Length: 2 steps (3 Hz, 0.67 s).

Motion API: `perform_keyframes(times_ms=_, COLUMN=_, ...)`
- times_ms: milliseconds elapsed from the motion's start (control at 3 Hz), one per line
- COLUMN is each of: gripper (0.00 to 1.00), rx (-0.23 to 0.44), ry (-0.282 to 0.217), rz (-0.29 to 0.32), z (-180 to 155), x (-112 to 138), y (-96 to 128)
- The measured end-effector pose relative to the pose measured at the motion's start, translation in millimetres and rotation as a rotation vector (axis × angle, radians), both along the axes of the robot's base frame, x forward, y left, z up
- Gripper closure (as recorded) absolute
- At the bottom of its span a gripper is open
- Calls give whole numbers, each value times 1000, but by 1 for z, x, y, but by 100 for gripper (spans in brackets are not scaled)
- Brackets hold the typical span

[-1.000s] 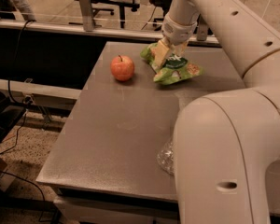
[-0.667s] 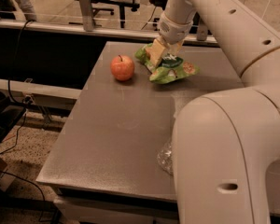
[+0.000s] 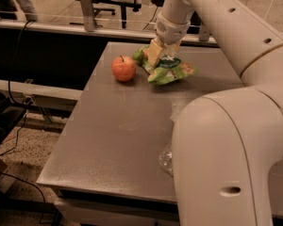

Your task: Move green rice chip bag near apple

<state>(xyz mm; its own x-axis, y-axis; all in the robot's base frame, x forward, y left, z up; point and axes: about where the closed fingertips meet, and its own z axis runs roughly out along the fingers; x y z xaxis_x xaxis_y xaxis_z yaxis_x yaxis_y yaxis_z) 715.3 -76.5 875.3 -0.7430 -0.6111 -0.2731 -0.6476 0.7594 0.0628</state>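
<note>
Both tan fingers (image 3: 153, 53) of the gripper (image 3: 156, 56) show, pressed onto the top of the chip bag (image 3: 173, 71). They are opening at the bag's upper edge. The fingers cover part of the bag, and the lettering is hard to read. Well in front of the fingers, a clear plastic item (image 3: 165, 160) is mostly hidden by the arm (image 3: 226, 140), which also cuts off the right side of the table (image 3: 118, 135). Since a second ago the fingers and bag have shifted slightly left, toward the apple (image 3: 124, 68), which has not moved. The apple sits just left of the fingers, a narrow gap from the bag. In front of the fingers the tabletop lies open to the near edge; behind them the far edge is close.
</note>
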Motion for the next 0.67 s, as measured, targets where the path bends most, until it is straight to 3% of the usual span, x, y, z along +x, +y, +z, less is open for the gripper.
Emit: perform_keyframes(times_ms=667, gripper=13, rx=13, ry=11, rz=25, z=-5, x=-6, y=9)
